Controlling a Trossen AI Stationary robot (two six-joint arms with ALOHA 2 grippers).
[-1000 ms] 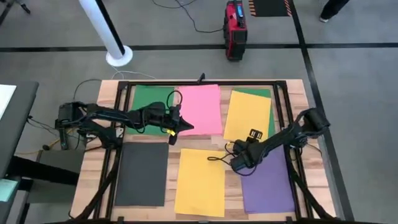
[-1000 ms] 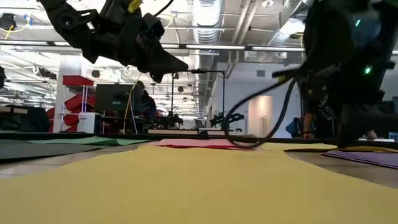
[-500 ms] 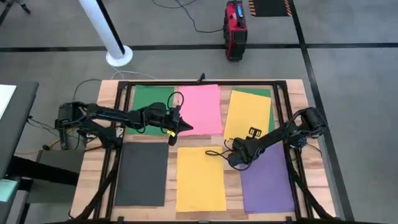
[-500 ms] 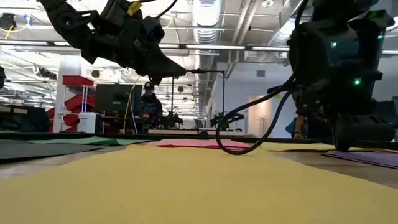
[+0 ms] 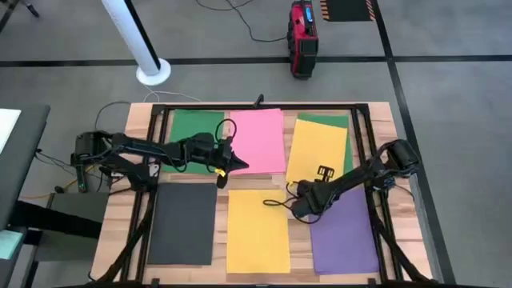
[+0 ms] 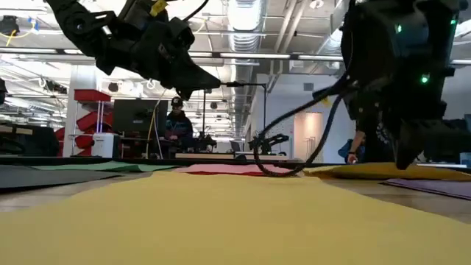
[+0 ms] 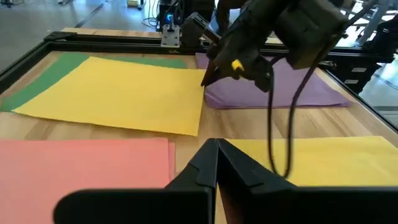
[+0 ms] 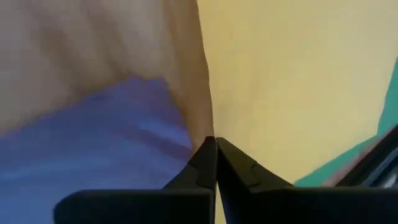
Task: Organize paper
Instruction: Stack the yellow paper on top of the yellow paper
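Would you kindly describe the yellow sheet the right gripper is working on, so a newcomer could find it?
On the wooden table, look to the far right corner. The yellow sheet there lies skewed over a green sheet, with the right gripper at its near corner; the other yellow sheet lies alone, nearer.

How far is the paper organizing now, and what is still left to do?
Early, it seems. The sheets lie spread out, none gathered: the grey sheet, pink sheet, near yellow sheet and purple sheet lie single. In hand: the right gripper, shut, is low at the corner of the far yellow sheet, which lies askew on a green sheet. The left gripper hovers shut.
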